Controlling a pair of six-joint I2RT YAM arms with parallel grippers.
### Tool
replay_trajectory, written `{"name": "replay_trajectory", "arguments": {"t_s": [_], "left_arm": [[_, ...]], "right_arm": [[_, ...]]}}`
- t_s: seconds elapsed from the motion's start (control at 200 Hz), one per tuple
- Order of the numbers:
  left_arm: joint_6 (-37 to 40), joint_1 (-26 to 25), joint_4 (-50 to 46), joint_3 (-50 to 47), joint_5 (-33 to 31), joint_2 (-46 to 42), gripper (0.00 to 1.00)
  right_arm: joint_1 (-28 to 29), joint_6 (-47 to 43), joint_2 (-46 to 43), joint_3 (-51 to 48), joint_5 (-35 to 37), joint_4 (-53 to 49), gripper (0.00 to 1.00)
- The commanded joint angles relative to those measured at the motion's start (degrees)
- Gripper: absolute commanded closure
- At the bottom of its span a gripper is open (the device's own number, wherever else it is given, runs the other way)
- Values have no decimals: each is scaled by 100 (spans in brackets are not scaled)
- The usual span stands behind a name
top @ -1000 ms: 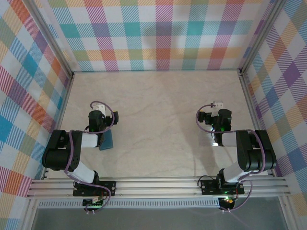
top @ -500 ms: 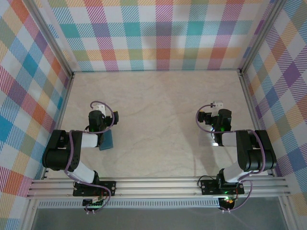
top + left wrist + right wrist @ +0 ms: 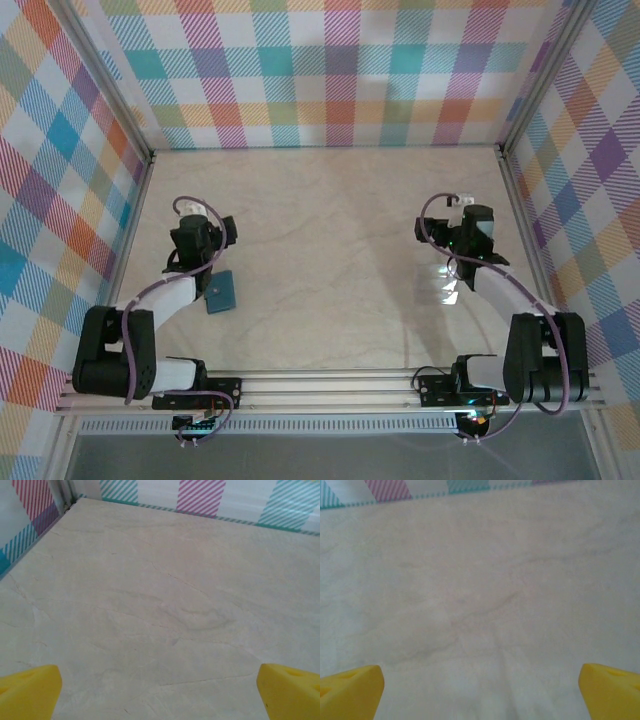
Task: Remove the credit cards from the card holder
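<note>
yellow-tipped left tool [image 3: 160,692] and right tool [image 3: 481,690] gape wide, both empty.

Teal card holder [image 3: 221,292], cream veined table [image 3: 330,230], pastel plaid walls [image 3: 330,70], purple cables [image 3: 427,207]

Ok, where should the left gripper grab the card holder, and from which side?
Probably across its short width, mid-length, coming straight down from above. The card holder lies flat, teal cover up, long edges running roughly near to far, so only those thin edges offer purchase. The left gripper is open.
</note>
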Motion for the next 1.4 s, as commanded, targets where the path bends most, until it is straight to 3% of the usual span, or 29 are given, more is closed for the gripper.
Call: {"name": "replay_trajectory", "arguments": {"t_s": [0.0,0.25,0.575,0.915,1.395], "left_arm": [[-666,-99,-1213,299,-148,-306,0],[-1378,-244,-2587,664,566,-546,0],[-1748,-365,-3301,877,1110,-572,0],[-1714,-367,-3492,1020,970,-546,0],[-1858,-370,-3695,1078,795,-500,0]], "right_arm": [[-51,604,-144,396,21,-1960,3],[-52,1047,-829,314,-23,-3383,20],[-242,1469,-1533,75,272,-4018,45],[-853,1384,-883,133,-159,-3666,57],[-1037,988,-116,413,-348,-3578,69]]}}
